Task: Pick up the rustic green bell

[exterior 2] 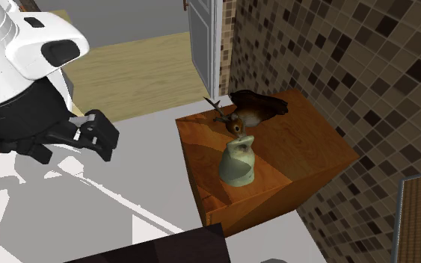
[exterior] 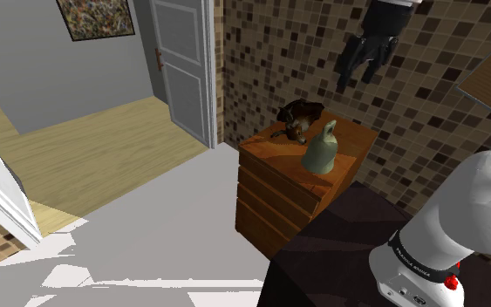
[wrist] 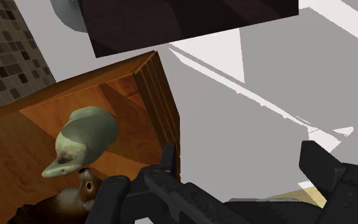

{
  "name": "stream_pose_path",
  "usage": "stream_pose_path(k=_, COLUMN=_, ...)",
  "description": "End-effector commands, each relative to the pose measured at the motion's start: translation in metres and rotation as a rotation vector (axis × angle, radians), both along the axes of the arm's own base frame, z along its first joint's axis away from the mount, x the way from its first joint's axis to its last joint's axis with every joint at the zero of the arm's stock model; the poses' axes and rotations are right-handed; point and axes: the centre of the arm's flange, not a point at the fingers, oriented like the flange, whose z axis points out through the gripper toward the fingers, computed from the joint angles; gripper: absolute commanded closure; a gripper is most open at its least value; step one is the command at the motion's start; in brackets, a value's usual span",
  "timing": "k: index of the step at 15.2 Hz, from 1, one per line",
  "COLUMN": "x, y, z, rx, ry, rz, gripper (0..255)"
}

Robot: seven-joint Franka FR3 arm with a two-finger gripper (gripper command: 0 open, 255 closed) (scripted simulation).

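The bell (exterior: 320, 150) is pale green with a narrow handle on top. It stands upright on a brown wooden chest of drawers (exterior: 274, 161), near the front edge. My black gripper (exterior: 362, 71) hangs high up, to the side of the chest, well clear of the bell, open and holding nothing. In the second exterior view the gripper (exterior 2: 100, 138) is out over the floor, to the left of the bell (exterior 2: 238, 161) and the chest (exterior 2: 306, 149). In the wrist view the bell (wrist: 85, 137) lies off to one side of the open gripper (wrist: 244, 168), beyond one finger (wrist: 168, 164), not between the two.
A dark brown figure (exterior: 300, 113) lies on the chest just behind the bell and close to it. A brown mosaic wall (exterior: 426, 87) rises behind the chest. A white door (exterior: 182, 65) stands to its left. My dark stand (exterior: 339, 253) is in front of the chest.
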Motion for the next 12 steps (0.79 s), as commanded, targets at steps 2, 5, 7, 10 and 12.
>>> stream_pose_path(k=2, x=0.009, y=-0.007, z=-0.007, rx=0.002, ry=0.0, rz=-0.024, gripper=0)
stream_pose_path(k=5, x=0.033, y=-0.029, z=-0.029, rx=0.008, ry=-0.002, rz=-0.095, gripper=0)
stream_pose_path(k=7, x=0.049, y=-0.044, z=-0.043, rx=0.012, ry=-0.002, rz=-0.142, gripper=0)
stream_pose_path(k=10, x=0.071, y=-0.068, z=-0.065, rx=0.018, ry=-0.004, rz=-0.214, gripper=0)
stream_pose_path(k=12, x=0.085, y=-0.085, z=-0.079, rx=0.022, ry=-0.004, rz=-0.261, gripper=0)
